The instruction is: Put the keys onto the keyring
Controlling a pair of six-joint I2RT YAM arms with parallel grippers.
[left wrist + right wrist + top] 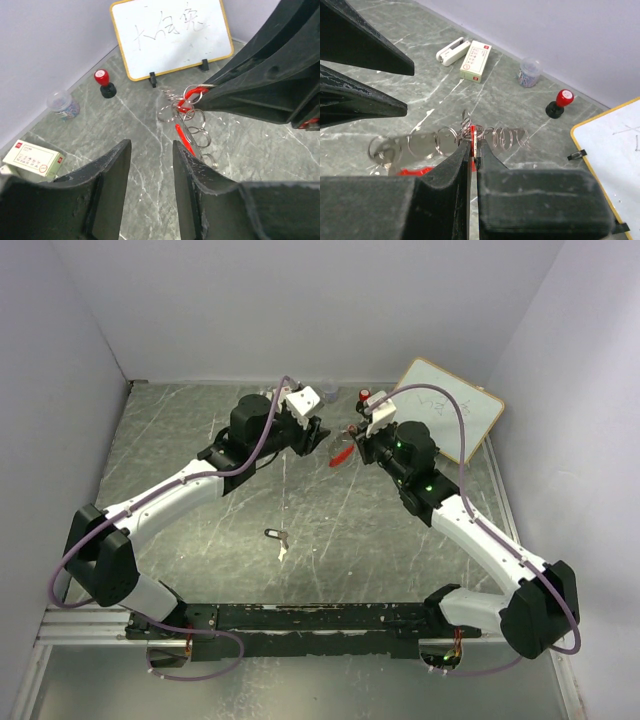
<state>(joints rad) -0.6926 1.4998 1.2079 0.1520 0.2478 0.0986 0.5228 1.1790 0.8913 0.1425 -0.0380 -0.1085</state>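
- Bright, even, diffuse light from above; shadows beneath the arms (180,490) are faint and soft.
- The table (330,540) carries only a dull sheen.
- The keyring (445,141) glints in both wrist views, where the nearest foreground looks slightly soft.

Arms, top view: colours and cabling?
Left arm and right arm: white link shells, black joints, a mauve cable looped along each. Green lights glow on the right wrist. Left claw and right claw: black, scuffed wedges.

Grey marbled table (200,500): black-headed key (272,533), silver key (283,551), whiteboard (450,408), red-topped stamp (103,82), box (32,157).
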